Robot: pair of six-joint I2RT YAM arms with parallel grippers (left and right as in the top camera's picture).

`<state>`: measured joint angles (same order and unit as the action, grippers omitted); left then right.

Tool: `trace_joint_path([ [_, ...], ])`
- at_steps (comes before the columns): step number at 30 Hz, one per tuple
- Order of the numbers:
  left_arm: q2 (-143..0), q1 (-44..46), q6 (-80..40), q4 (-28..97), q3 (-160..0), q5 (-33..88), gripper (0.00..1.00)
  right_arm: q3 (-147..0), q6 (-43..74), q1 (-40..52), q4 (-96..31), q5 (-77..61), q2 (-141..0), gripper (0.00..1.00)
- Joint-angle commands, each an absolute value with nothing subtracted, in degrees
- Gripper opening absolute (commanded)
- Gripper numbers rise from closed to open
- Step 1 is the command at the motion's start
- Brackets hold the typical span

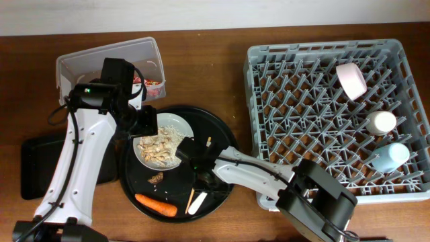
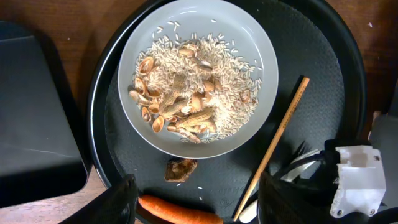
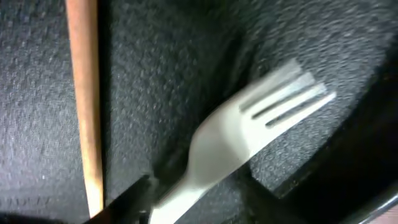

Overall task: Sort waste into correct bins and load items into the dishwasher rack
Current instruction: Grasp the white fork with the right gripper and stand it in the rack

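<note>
Hovering my right gripper (image 1: 201,180) over the white plastic fork (image 3: 249,130) on the round black tray (image 1: 222,134).
Fork's blurred, tines up-right, handle running down toward the gripper; can't tell if it's clamped. Count: one fork, one wooden stick (image 3: 84,93) beside it, one plate (image 2: 249,37), one carrot (image 2: 180,211); rack (image 1: 295,87) holds one pink bowl (image 1: 351,79), one white cup (image 1: 381,122), one blue cup (image 1: 390,156). Left gripper (image 2: 198,193) partly open, empty, near the plate.
</note>
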<state>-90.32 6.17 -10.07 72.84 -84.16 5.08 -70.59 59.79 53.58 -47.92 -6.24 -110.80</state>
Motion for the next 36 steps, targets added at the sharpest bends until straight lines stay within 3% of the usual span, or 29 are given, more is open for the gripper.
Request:
trace_joint_path([
  [1, -89.7, 5.8, -9.4, 72.7, -83.7, 4.7, 0.62, -70.3, 61.0, 53.6, -47.9, -2.9, -111.1, 0.36],
  [5, -89.7, 5.8, -9.4, 72.7, -83.7, 4.7, 0.61, -70.3, 62.5, 53.6, -46.0, -2.3, -111.1, 0.25],
  [11, -89.7, 5.8, -9.4, 72.7, -83.7, 4.7, 0.62, -70.3, 62.5, 53.6, -42.2, -2.3, -111.1, 0.20],
  [16, -89.7, 5.8, -9.4, 72.7, -83.7, 4.6, 0.62, -70.3, 62.5, 53.6, -40.1, -2.8, -111.1, 0.04],
  [25, -89.7, 5.8, -9.4, 72.7, -83.7, 4.6, 0.62, -70.4, 58.0, 51.7, -41.7, 1.0, -101.0, 0.04],
  [28, -89.7, 5.8, -9.4, 72.7, -83.7, 4.6, 0.62, -70.5, 48.7, 47.4, -45.3, 0.9, -92.7, 0.04],
  [32, -89.7, 5.8, -9.4, 72.7, -83.7, 4.7, 0.62, -71.2, 35.3, 32.4, -60.4, 2.4, -77.8, 0.04],
  [36, -89.7, 5.8, -9.4, 72.7, -83.7, 4.7, 0.62, -71.2, 17.1, 16.5, -66.2, 1.7, -74.6, 0.04],
])
